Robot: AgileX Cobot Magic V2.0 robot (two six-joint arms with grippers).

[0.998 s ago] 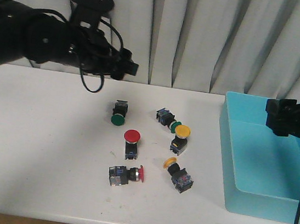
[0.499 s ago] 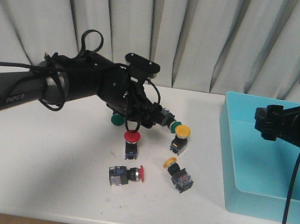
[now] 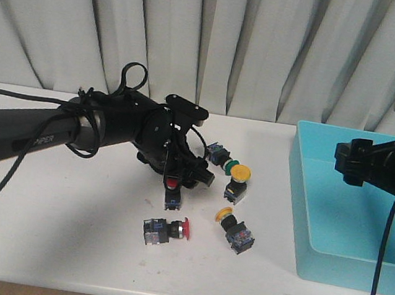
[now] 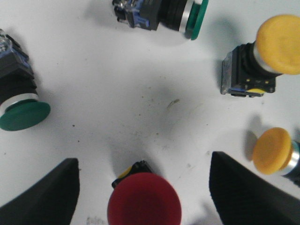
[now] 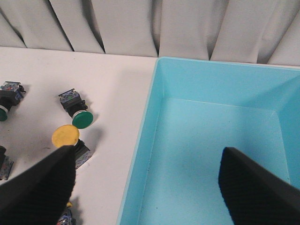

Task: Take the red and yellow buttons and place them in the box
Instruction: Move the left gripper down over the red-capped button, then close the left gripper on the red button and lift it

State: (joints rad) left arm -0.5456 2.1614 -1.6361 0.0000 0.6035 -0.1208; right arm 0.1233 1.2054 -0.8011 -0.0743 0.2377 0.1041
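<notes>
My left gripper [image 3: 179,176] hangs open right over an upright red button [image 3: 172,185]. In the left wrist view the red cap [image 4: 144,206] sits between the spread fingers [image 4: 44,197], untouched. A second red button [image 3: 166,231] lies on its side nearer the front. One yellow button [image 3: 239,175] stands upright and another [image 3: 234,226] lies tilted; both show in the left wrist view [image 4: 280,38] [image 4: 272,150]. The turquoise box [image 3: 321,207] is at the right. My right gripper [image 3: 343,161] is open and empty above the box's left wall [image 5: 140,154].
A green-capped button [image 3: 221,158] lies behind the yellow ones, and another green one [image 4: 21,112] lies beside my left gripper, hidden by the arm in the front view. A grey curtain hangs behind the white table [image 3: 44,207].
My left arm has swung from the back left rightward and down over the upright red button. My right gripper has shifted slightly left. The buttons have not moved.
</notes>
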